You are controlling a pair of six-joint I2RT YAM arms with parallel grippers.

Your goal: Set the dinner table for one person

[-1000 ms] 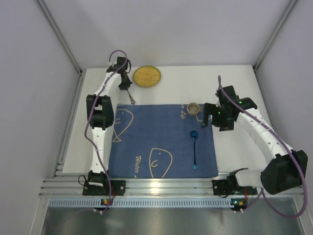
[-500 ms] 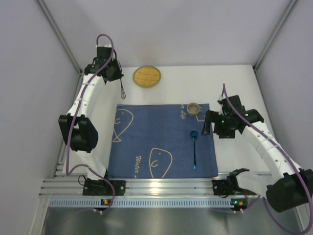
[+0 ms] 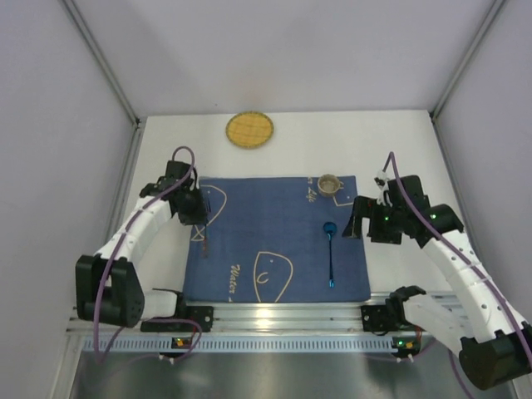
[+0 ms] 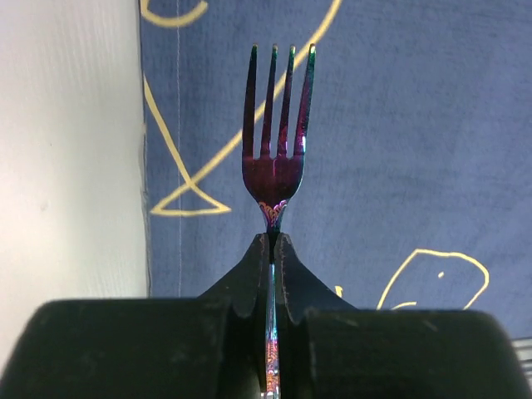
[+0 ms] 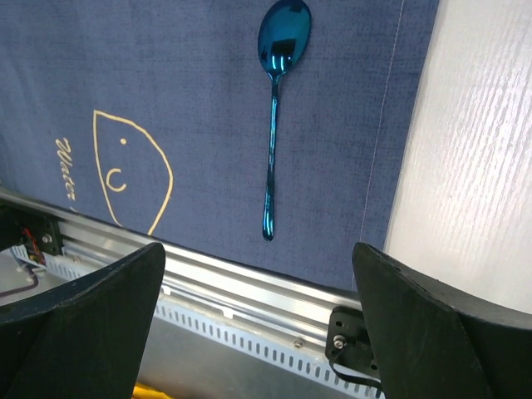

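The left gripper (image 4: pixel 273 248) is clamped on the handle of an iridescent fork (image 4: pixel 276 162), tines over the left edge strip of the blue placemat (image 3: pixel 266 224), which lies on the white dinner table (image 3: pixel 399 141). The right gripper (image 3: pixel 357 223) hangs with jaws wide and empty at the placemat's right edge. A blue spoon (image 3: pixel 330 253) lies on its right side, a small metal cup (image 3: pixel 330 183) stands at its far right corner, and a round woven mat (image 3: pixel 249 130) sits beyond its far edge.

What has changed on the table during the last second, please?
The left gripper, still shut on the fork, moved from beside the yellow plate toward the near side, over the left edge of the placemat. The right gripper, open and empty, drew back a little. The spoon, cup, plate and placemat stayed.
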